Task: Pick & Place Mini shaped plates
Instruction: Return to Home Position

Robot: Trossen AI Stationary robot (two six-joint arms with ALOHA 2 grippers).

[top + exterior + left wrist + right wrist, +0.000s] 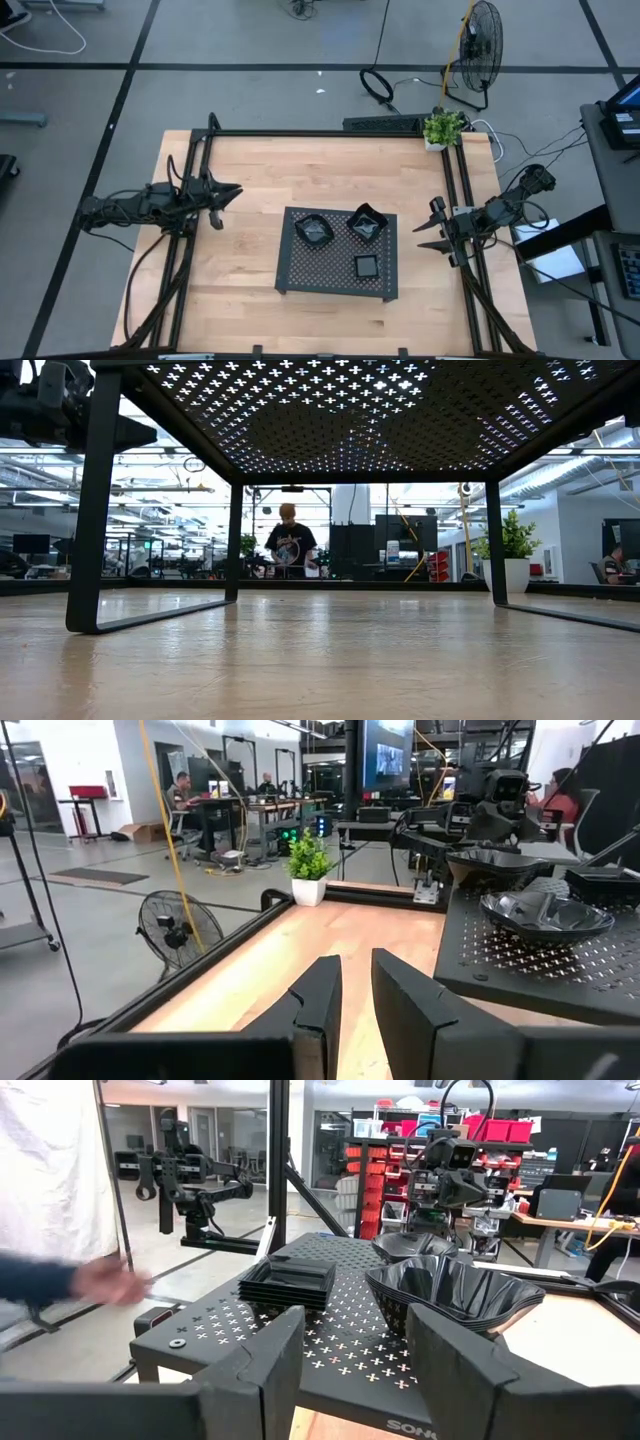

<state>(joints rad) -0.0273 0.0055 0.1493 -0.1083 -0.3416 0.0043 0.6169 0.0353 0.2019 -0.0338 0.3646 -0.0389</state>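
Note:
A dark perforated tray point(300, 270) stands on legs mid-table. On it sit the mini shaped plates, stacked by shape: a rounded stack point(314, 229), an angular stack point(367, 223) and a small square stack point(367, 265). My left gripper point(232, 192) hovers open left of the tray, fingers pointing past its far side. My right gripper point(420, 228) hovers open just right of the tray. In the right wrist view, the square stack point(290, 1280) and the angular stack point(450, 1295) lie ahead of the gripper point(355, 1355). The left wrist view shows the rounded stack point(545, 915) past the gripper point(357, 995).
The low view looks under the tray point(380, 410) between its legs point(90, 510). A potted plant point(443, 127) stands at the table's far right corner. A blurred arm and hand point(90, 1280) show beyond the tray's near side. A person point(288, 540) stands in the room behind.

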